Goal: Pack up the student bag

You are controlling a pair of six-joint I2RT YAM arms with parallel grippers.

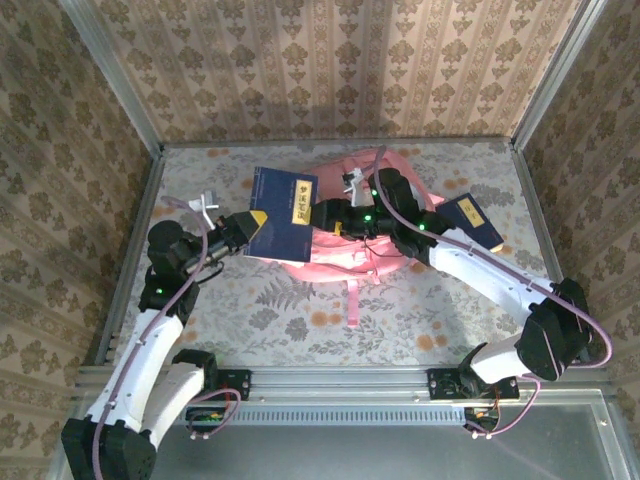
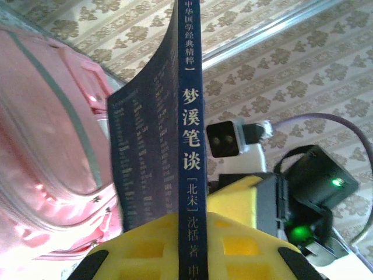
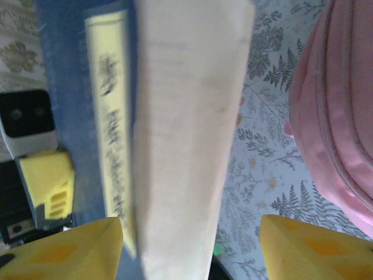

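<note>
Seen from above, the student bag [image 1: 345, 255] lies flat on the table [image 1: 250, 310], in the middle and toward the far side, with one pink strap pointing to the near edge. A dark blue book [image 1: 283, 213] is held over the left part of the bag. The left jaws are at the book's left edge and the right jaws are at its right edge. A second blue book [image 1: 475, 222] lies on the table just to the right of the bag, beside the right arm [image 1: 480, 272].

In the left wrist view, the spine of the dark blue book [image 2: 189, 146] stands between the yellow left jaws, which are clamped on it from both sides. The student bag [image 2: 46, 134] is at the left, behind the book. Beyond the book there is the small camera [image 2: 226, 140] of the right arm.

In the right wrist view, the right jaws stand apart. The pale page edge of the dark blue book [image 3: 186, 116] runs between them. The jaw at the left of the picture is at the blue cover, and I cannot tell if it touches. The other jaw is clear of the pages. The student bag [image 3: 338, 116] is at the right, on the flowered table [image 3: 262, 146].
</note>
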